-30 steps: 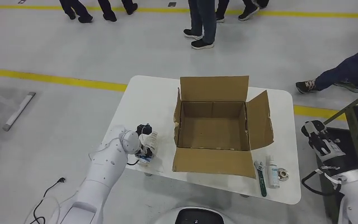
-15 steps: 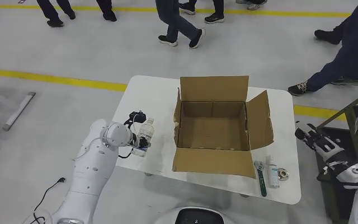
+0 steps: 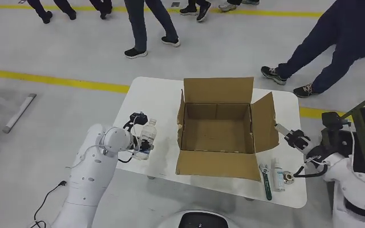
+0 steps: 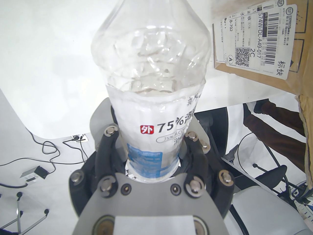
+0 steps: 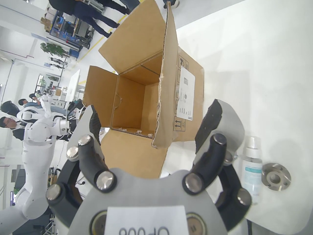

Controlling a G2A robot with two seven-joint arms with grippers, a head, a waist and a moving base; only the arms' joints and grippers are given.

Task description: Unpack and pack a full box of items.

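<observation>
Left gripper (image 4: 150,136) clamped on clear plastic bottle (image 4: 151,57), right gripper (image 5: 154,111) spread, corrugated box (image 3: 217,163)

White table (image 3: 154,97) w/ yellow floor line (image 3: 57,80) beyond, pale bar (image 3: 20,113) & black cable (image 3: 61,183) on floor beside.

The table (image 3: 154,97) is white. The box (image 3: 218,89) is plain brown cardboard with a white, black-printed label. The bottle (image 4: 151,74) is clear, its label white with a blue band and a red mark. The small bottle (image 5: 251,170) carries a teal label. The flange (image 5: 275,176) is silver. The wrench (image 3: 266,182) has a green handle.
</observation>
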